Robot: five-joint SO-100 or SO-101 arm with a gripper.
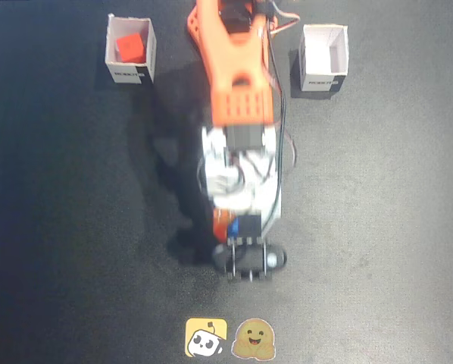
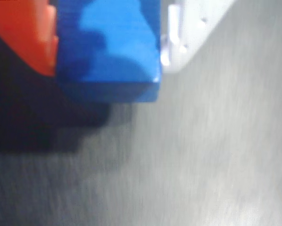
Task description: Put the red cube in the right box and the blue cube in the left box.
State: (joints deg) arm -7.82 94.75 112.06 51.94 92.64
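Note:
The blue cube [image 2: 108,52] fills the top of the wrist view, pinched between an orange finger [image 2: 28,37] and a white finger [image 2: 188,28] of my gripper [image 2: 108,61]. A dark shadow lies on the mat beside it. In the fixed view the gripper [image 1: 232,227] is at the lower middle of the mat, with only a sliver of the blue cube [image 1: 233,227] showing under the arm. The red cube [image 1: 130,48] lies inside the white box [image 1: 129,73] at the top left. The white box [image 1: 323,80] at the top right holds nothing.
The orange and white arm [image 1: 238,98] reaches down from the top edge between the two boxes. Two stickers, one yellow [image 1: 206,337] and one brown [image 1: 255,339], lie near the bottom edge. The dark mat [image 1: 378,227] spreads to both sides.

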